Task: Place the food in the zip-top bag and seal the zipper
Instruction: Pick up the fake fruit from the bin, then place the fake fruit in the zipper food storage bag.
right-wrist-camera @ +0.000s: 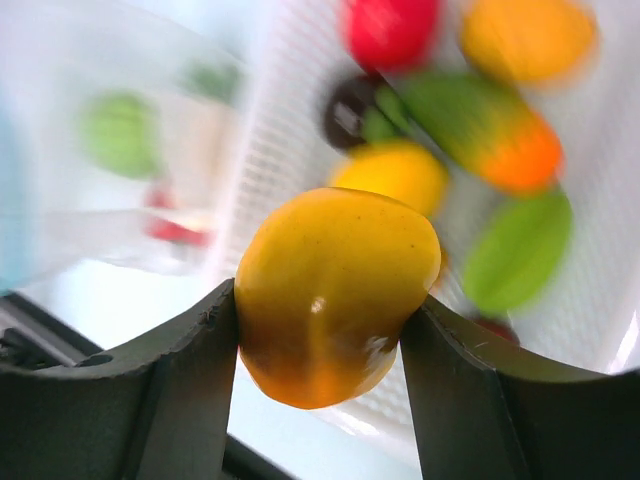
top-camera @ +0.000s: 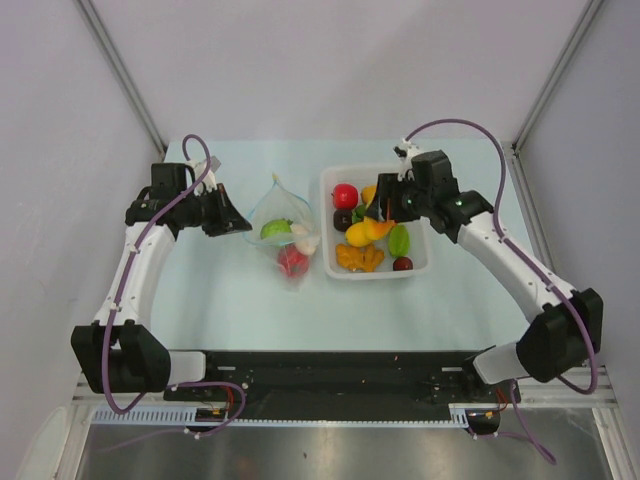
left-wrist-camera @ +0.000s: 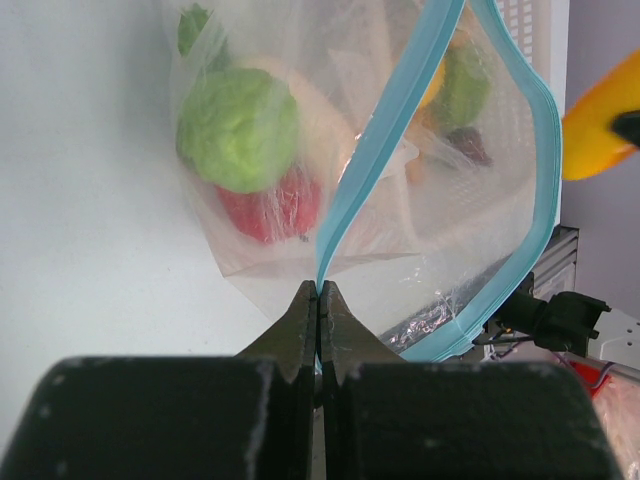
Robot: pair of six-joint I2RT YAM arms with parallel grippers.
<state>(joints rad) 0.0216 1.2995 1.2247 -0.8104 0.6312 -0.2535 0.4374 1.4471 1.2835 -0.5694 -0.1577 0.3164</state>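
Observation:
The clear zip-top bag (top-camera: 283,222) lies left of the white basket with a green piece (top-camera: 273,229), a white piece (top-camera: 306,238) and a red piece (top-camera: 292,260) inside. My left gripper (top-camera: 237,223) is shut on the teal zipper strip (left-wrist-camera: 372,160) at the bag's mouth (left-wrist-camera: 320,292), and the mouth gapes open. My right gripper (top-camera: 380,212) is shut on a yellow-orange fruit (right-wrist-camera: 335,290) and holds it above the basket's middle. The same fruit shows at the right edge of the left wrist view (left-wrist-camera: 600,118).
The white basket (top-camera: 421,266) holds several more toy foods: red (top-camera: 345,195), dark purple (top-camera: 343,219), yellow (top-camera: 357,235), orange (top-camera: 360,257), green (top-camera: 399,240). Grey walls stand on both sides. The arm bases' black rail (top-camera: 330,372) runs along the near edge.

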